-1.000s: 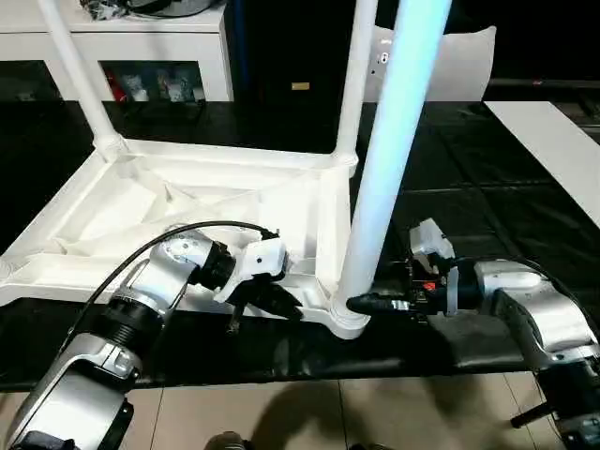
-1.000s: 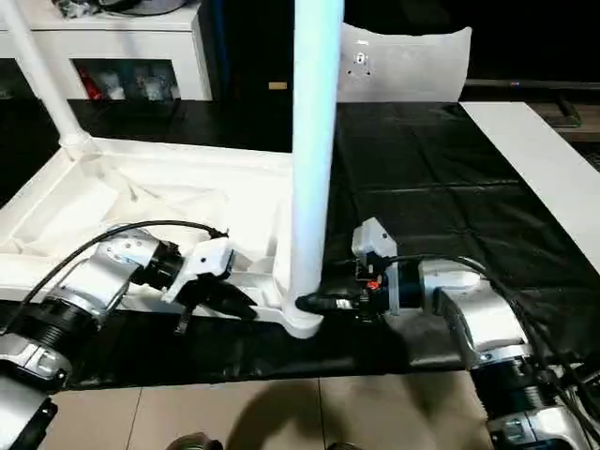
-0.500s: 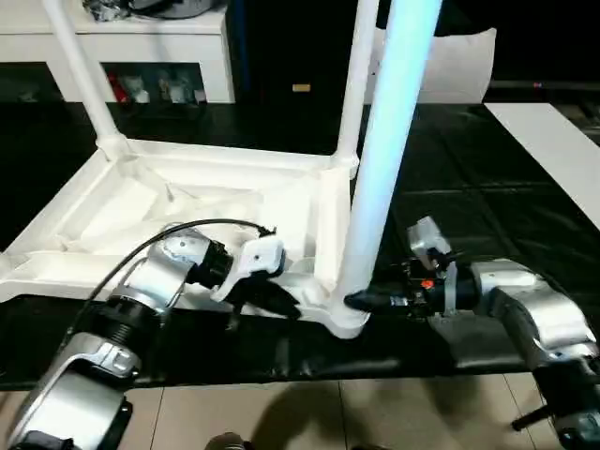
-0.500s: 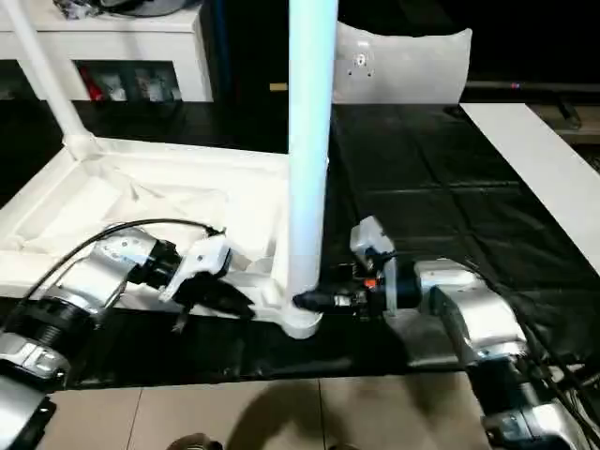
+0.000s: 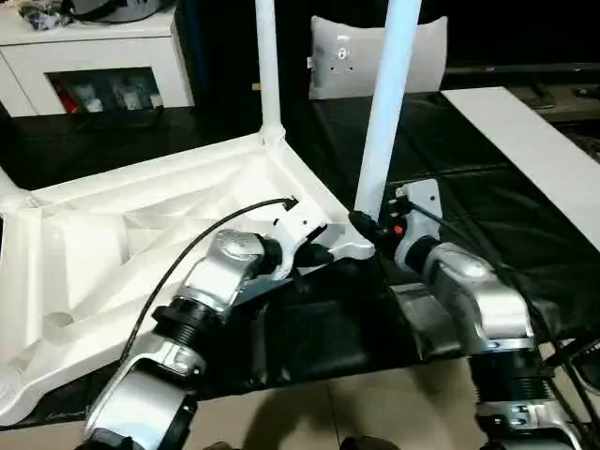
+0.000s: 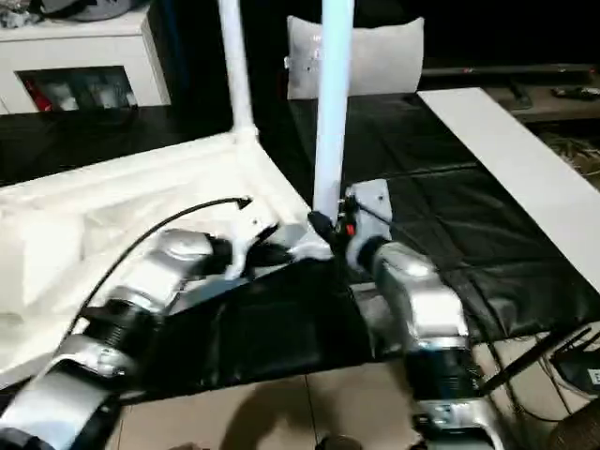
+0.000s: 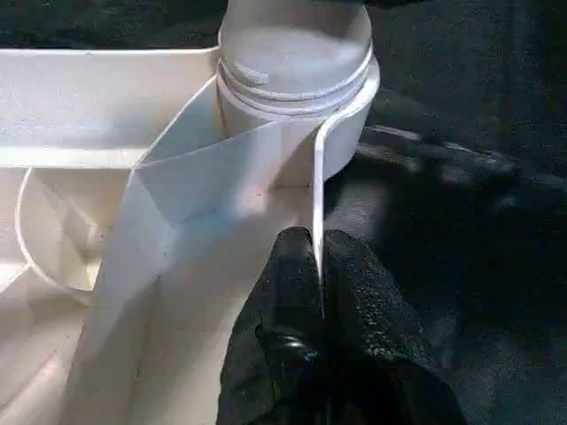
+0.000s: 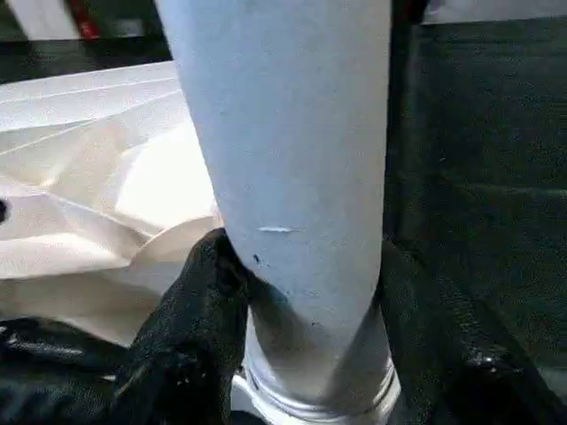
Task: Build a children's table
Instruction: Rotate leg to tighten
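The left gripper (image 7: pixel 317 266) pinches the upturned table (image 5: pixel 103 244) rim beside the corner socket; the right gripper (image 8: pixel 301 292) clamps the leg (image 5: pixel 386 103) standing there.

We have swung the upturned white plastic children's table (image 5: pixel 141 244) on the black worktop (image 5: pixel 487 216), its gripped corner now pointing to the right.

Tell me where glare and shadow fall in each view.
Left eye view: glare washes out the white plastic tabletop's ribbed underside. Left wrist view: a bright patch lies on that plastic ahead of the left gripper. Right wrist view: the round white table leg darkens toward its base, at the right gripper.
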Controlling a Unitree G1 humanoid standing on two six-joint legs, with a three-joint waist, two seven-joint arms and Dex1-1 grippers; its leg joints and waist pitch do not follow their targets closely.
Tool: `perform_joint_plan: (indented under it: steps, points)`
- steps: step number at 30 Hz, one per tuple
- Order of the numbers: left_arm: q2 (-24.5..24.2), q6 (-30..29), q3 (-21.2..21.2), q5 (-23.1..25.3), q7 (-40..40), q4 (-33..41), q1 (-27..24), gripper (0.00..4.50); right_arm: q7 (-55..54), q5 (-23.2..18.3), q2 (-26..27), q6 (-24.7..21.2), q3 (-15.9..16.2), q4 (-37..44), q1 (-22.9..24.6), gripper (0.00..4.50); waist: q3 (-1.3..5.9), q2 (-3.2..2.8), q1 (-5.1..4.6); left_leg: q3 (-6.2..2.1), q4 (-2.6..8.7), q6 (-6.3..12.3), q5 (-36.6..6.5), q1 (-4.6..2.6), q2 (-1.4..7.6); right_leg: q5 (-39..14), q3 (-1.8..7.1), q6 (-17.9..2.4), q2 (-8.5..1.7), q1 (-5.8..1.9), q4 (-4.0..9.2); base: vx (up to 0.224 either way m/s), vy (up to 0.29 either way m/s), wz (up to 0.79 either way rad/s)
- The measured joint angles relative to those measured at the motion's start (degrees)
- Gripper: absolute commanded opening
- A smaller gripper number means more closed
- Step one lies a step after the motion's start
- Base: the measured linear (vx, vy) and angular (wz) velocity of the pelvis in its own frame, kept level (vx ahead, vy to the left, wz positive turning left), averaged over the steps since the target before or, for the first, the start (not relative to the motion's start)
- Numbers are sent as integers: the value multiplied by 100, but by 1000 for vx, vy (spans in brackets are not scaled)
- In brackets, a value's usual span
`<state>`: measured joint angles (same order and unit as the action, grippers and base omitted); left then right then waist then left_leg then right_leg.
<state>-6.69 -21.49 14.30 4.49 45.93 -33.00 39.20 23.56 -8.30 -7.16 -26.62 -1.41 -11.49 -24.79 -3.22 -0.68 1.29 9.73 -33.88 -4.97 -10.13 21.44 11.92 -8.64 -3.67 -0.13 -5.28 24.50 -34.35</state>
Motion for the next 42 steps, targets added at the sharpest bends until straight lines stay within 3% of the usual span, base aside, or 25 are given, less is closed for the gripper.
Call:
perform_joint_plan:
  steps: [4, 10, 16, 22, 26, 28, 32, 33, 42]
  points:
    - [-8, 14, 14, 74, 13, 70, 9, 0, 10, -9, 47, 116, -5, 13, 24, 293, 1, -1, 40, 2, -4, 34, 19, 54, 1, 1, 0, -2, 0, 58, -2, 0, 0, 0]
    - [-226, 160, 101, -1, 458, 186, -66, 0, 527, -160, -171, 334, 19, 145, 245, 339, 0, -3, 71, 3, -6, 26, 16, 50, 2, 6, 0, -9, 0, 56, -6, 0, 0, 0]
    - [-891, 853, 284, -167, 1571, 247, -278, 0, 2089, -517, -1068, 599, 204, 303, 539, 384, -2, -6, 174, -1, -28, 3, 2, 51, 5, 20, -3, -23, -1, 44, -9, 0, 0, 0]
    - [-1455, 1700, 507, -272, 2704, 245, -307, 0, 3640, -674, -1949, 730, 543, 356, 573, 384, -3, -8, 345, -2, -57, 3, 2, 52, 6, 25, 3, -25, -10, 20, -9, 0, 0, 0]
    - [-1687, 2055, 681, -327, 3286, 246, -309, 0, 4511, -946, -2152, 754, 758, 359, 550, 384, -3, -7, 416, -2, -60, 4, 2, 50, 9, 25, 2, -26, -11, 12, -11, 0, 0, 0]
    - [-1720, 2198, 746, -361, 3521, 246, -317, 0, 4827, -1011, -2204, 751, 863, 351, 513, 347, -3, -7, 453, -2, -62, 4, 2, 50, 17, 25, 1, -26, -11, 11, -15, 0, 0, 0]
    - [-1714, 2478, 867, -372, 3842, 242, -316, 0, 5286, -1091, -2225, 750, 1013, 283, 394, 334, -2, -5, 518, -2, -65, 4, 2, 49, 21, 25, 1, -26, -12, 11, -19, 0, 0, 0]
    - [-1706, 2514, 890, -372, 3878, 239, -315, 0, 5369, -1131, -2220, 746, 1073, 223, 364, 306, -2, -6, 522, -2, -65, 4, 2, 49, 21, 25, 1, -26, -12, 11, -21, 0, 0, 0]
    - [-1626, 2691, 925, -372, 3937, 17, -216, 0, 5687, -1207, -2233, 631, 1208, 120, 311, 233, -2, -4, 521, -2, -71, 3, 3, 47, 19, 24, 1, -23, -12, 22, -44, 0, 0, 0]
